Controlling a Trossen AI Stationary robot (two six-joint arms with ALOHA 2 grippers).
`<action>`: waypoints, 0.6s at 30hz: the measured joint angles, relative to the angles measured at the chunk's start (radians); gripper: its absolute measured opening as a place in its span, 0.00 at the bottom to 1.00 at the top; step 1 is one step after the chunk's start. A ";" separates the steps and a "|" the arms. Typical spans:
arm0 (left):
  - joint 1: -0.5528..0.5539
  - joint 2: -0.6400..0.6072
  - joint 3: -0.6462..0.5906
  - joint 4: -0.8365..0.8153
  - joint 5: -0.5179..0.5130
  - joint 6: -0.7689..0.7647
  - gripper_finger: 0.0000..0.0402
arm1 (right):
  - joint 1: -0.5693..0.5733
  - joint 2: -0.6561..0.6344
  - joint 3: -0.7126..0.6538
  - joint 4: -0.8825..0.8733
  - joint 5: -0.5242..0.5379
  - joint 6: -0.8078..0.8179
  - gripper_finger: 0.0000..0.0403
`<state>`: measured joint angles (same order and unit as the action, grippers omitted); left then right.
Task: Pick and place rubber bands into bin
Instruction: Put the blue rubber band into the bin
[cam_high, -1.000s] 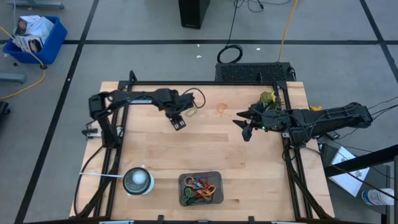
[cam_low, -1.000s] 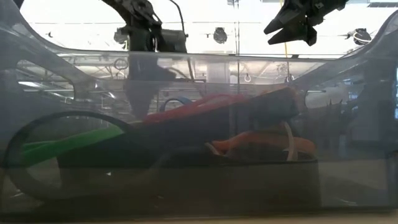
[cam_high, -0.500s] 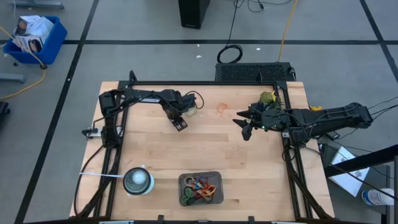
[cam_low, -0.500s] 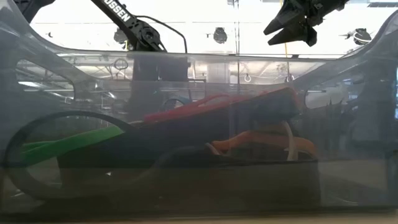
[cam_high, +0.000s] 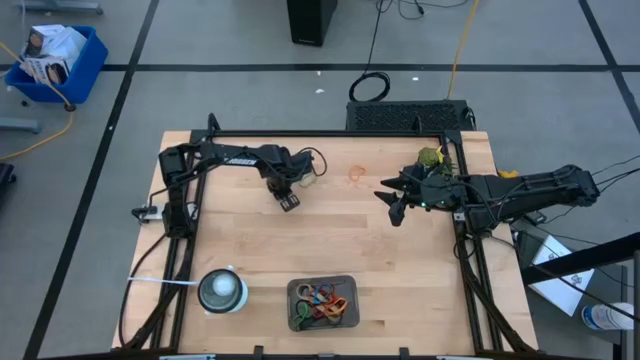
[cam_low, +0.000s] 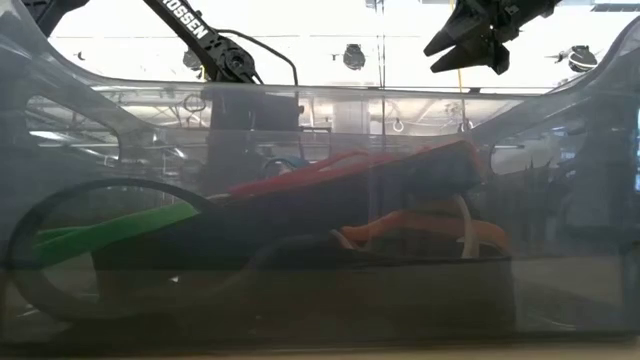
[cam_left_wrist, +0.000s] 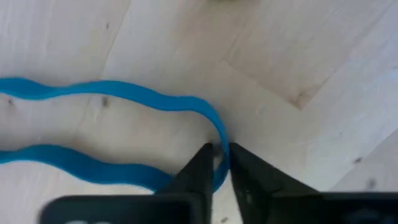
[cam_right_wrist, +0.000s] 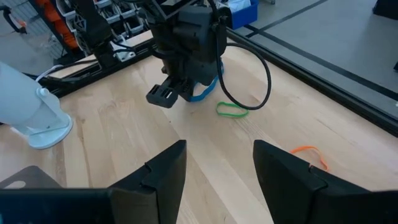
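A blue rubber band (cam_left_wrist: 112, 93) lies on the wooden table toward its far left, and my left gripper (cam_left_wrist: 219, 163) points straight down on it, shut on its end. In the right wrist view the left gripper (cam_right_wrist: 186, 37) stands over the same blue band (cam_right_wrist: 203, 93). A green band (cam_right_wrist: 231, 110) and an orange band (cam_right_wrist: 309, 152) lie loose on the wood. The bin (cam_high: 322, 303), near the front edge, holds several coloured bands (cam_low: 350, 170). My right gripper (cam_high: 390, 203) hangs open above the table's right side. My left gripper pinches the blue band's looped end (cam_left_wrist: 220, 138) between its two fingertips (cam_left_wrist: 202, 165). The fingers come from above and point down. The rest of the band lies slack and flat on the table.
A round white object (cam_high: 221, 290) stands left of the bin. A black cable (cam_right_wrist: 258, 74) loops from the left wrist over the green band. Black frame rails (cam_high: 300, 135) run along the table's edges. Bare wood (cam_high: 340, 235) lies between the arms and the bin.
My left gripper has sunk toward the table over the blue band, with most of the drop early on; it has since stayed almost still. The right arm has kept still.
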<state>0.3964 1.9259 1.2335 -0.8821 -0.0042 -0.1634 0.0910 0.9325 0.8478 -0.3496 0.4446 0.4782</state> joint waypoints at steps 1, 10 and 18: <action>0.000 0.000 0.000 0.004 0.000 0.009 0.10 | 0.000 0.000 0.000 0.000 0.000 0.000 0.45; -0.012 -0.041 -0.001 0.000 -0.012 0.001 0.01 | 0.001 0.000 0.000 0.000 -0.002 0.000 0.45; -0.034 -0.280 -0.001 -0.006 0.008 -0.030 0.01 | 0.002 0.000 0.000 0.000 -0.004 0.000 0.45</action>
<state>0.3621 1.6460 1.2324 -0.8883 0.0034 -0.1930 0.0933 0.9325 0.8478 -0.3500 0.4408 0.4782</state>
